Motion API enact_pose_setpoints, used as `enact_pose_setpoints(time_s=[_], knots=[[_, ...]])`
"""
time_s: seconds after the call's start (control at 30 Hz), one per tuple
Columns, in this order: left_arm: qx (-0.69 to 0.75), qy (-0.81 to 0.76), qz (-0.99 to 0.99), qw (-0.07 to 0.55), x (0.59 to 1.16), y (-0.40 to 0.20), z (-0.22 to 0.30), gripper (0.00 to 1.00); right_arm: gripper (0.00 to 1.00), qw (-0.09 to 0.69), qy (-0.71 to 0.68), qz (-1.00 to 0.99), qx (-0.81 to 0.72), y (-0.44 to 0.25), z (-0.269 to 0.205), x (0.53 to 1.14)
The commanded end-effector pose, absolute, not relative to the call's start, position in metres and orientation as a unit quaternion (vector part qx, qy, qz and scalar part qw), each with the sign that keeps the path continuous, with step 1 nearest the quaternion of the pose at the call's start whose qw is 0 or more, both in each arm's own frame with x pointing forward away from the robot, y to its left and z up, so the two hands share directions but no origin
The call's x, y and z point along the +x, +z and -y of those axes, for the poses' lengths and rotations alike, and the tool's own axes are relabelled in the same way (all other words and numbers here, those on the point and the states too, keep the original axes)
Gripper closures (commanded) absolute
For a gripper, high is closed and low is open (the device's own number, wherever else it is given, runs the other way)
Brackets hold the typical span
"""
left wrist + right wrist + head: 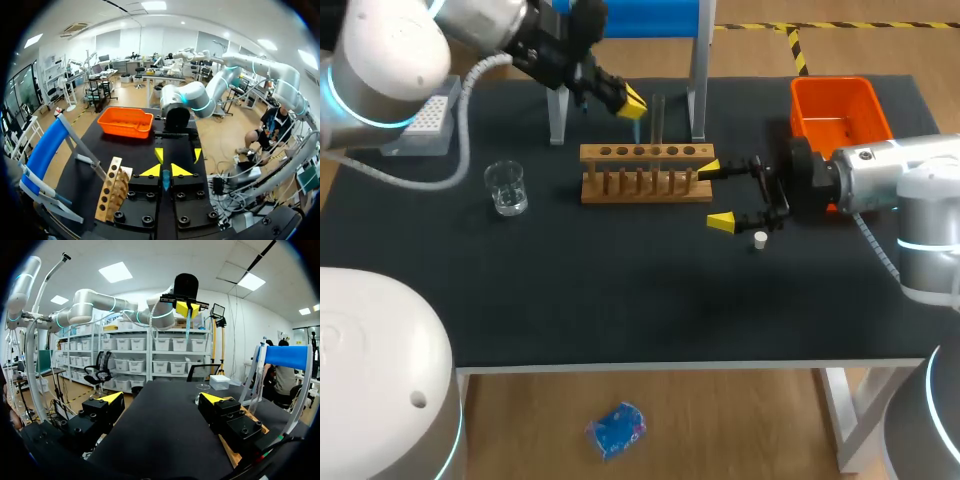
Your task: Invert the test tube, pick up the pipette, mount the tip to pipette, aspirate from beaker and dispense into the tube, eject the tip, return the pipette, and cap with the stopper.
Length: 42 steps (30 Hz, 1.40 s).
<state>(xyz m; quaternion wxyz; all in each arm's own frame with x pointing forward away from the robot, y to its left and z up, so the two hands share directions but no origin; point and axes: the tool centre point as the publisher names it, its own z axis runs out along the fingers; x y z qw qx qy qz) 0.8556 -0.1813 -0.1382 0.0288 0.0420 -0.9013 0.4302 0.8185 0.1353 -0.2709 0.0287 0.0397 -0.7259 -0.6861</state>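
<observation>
My left gripper (632, 100) hangs over the back of the wooden rack (645, 172), shut on a thin bluish pipette that points down from its yellow tips. The left wrist view shows the pipette (165, 180) pinched between them. A dark tube (658, 115) stands upright in the rack. My right gripper (716, 195) stands open at the rack's right end with nothing between its fingers. A small white stopper (760, 238) lies on the mat beside its nearer finger. The glass beaker (507, 187) stands to the rack's left.
An orange bin (835, 105) sits at the back right, behind my right arm. A grey tip box (425, 125) is at the back left. The blue-topped stand's metal legs (698, 80) rise just behind the rack.
</observation>
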Motion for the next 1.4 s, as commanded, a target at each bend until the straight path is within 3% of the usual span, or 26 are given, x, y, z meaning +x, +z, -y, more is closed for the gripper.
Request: enact_pose_setpoints(time_s=[0.03, 0.43, 1.4], knots=[[0.039, 0.435, 0.899, 0.030, 0.849, -0.151, 0.203, 1.00, 0.00, 0.028, -0.686, 0.726, 0.039, -0.271, -0.135, 0.818], [0.018, 0.438, 0.897, 0.054, 0.818, -0.171, 0.253, 1.00, 0.00, 0.028, -0.686, 0.726, 0.039, -0.271, -0.135, 0.818], [-0.007, 0.427, 0.903, 0.039, 0.811, -0.192, 0.267, 1.00, 0.00, 0.028, -0.686, 0.726, 0.039, -0.271, -0.135, 0.818]])
